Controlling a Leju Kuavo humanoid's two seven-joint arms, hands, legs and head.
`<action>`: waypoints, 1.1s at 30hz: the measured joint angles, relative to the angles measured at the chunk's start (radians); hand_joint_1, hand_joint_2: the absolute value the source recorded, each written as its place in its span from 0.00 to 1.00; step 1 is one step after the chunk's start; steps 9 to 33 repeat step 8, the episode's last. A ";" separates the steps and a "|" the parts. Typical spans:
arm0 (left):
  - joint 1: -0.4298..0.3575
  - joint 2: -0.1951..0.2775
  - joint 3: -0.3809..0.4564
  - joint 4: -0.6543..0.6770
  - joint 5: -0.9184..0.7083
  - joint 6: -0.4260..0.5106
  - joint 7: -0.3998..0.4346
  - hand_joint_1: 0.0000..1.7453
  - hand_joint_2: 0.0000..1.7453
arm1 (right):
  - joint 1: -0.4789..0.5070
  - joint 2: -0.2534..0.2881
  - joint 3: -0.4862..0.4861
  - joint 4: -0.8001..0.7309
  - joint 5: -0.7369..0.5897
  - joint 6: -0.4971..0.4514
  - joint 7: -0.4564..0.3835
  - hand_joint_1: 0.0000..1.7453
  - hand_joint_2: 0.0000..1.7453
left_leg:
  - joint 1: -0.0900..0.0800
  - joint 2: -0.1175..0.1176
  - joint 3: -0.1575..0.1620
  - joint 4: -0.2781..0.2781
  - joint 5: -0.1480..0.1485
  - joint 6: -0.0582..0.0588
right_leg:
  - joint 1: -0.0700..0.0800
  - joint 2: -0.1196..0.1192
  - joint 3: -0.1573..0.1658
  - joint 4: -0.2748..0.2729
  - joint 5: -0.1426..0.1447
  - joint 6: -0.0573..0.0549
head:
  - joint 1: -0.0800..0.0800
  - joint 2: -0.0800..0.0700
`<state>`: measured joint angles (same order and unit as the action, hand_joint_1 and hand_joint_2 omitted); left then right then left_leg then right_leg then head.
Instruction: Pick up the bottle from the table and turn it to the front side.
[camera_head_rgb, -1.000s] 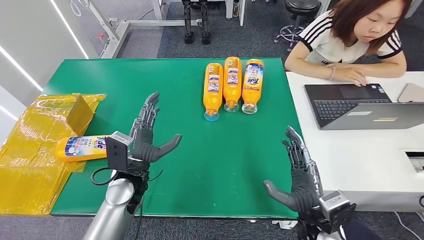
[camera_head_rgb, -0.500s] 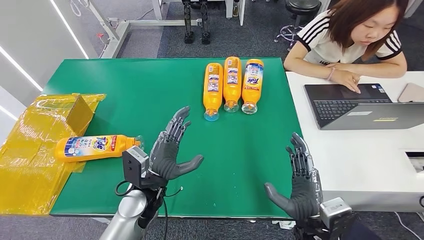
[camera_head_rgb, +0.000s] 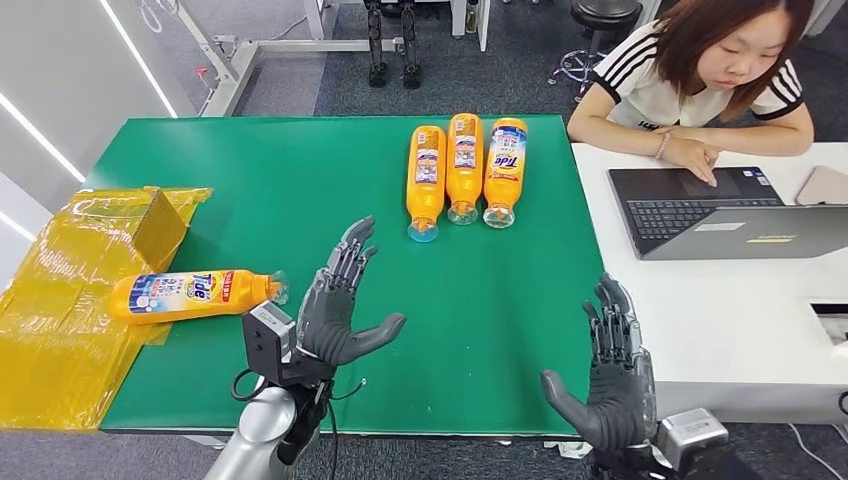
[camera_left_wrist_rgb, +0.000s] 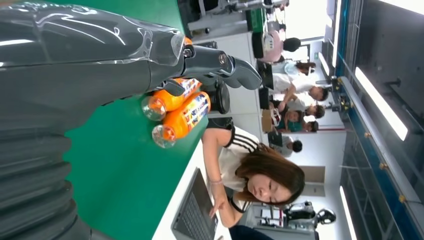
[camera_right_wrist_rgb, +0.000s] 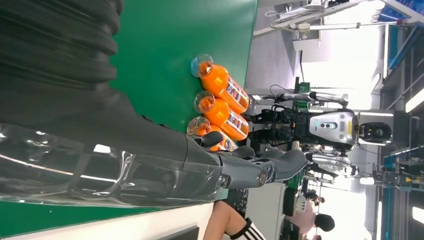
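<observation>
Three orange bottles lie side by side at the far middle of the green table, caps toward me; they also appear as bottles in the left wrist view and bottles in the right wrist view. Another orange bottle lies on its side at the table's left edge, its blue label facing up, partly on yellow wrapping. My left hand hovers open over the near middle of the table, to the right of that bottle. My right hand is open at the near right corner, holding nothing.
A yellow-wrapped box and crumpled yellow film sit at the table's left. A white desk adjoins on the right with a laptop. A person sits behind it, one hand on the laptop.
My left hand has moved right from beside the left bottle toward the table's middle. My right hand has barely moved. The person's hand stayed at the laptop.
</observation>
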<state>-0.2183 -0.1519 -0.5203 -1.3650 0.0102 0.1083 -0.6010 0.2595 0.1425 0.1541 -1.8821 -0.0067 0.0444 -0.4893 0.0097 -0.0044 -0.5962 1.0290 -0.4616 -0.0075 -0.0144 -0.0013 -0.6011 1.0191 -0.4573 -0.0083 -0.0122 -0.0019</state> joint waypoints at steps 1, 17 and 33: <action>0.002 0.001 0.000 0.000 0.001 0.008 -0.002 0.00 1.00 | 0.000 0.007 -0.002 -0.004 0.004 -0.002 0.005 0.00 1.00 | 0.000 0.000 0.000 0.000 0.000 0.000 | 0.000 0.000 0.000 0.000 0.000 0.000 | 0.000 0.000; 0.006 0.002 0.004 -0.001 0.012 0.053 -0.009 0.00 1.00 | 0.000 0.075 -0.038 -0.074 0.062 -0.027 0.060 0.00 1.00 | 0.000 0.000 0.000 0.000 0.000 0.000 | 0.000 0.000 0.000 0.000 0.000 0.000 | 0.000 0.000; 0.006 0.002 0.004 -0.001 0.012 0.053 -0.009 0.00 1.00 | 0.000 0.075 -0.038 -0.074 0.062 -0.027 0.060 0.00 1.00 | 0.000 0.000 0.000 0.000 0.000 0.000 | 0.000 0.000 0.000 0.000 0.000 0.000 | 0.000 0.000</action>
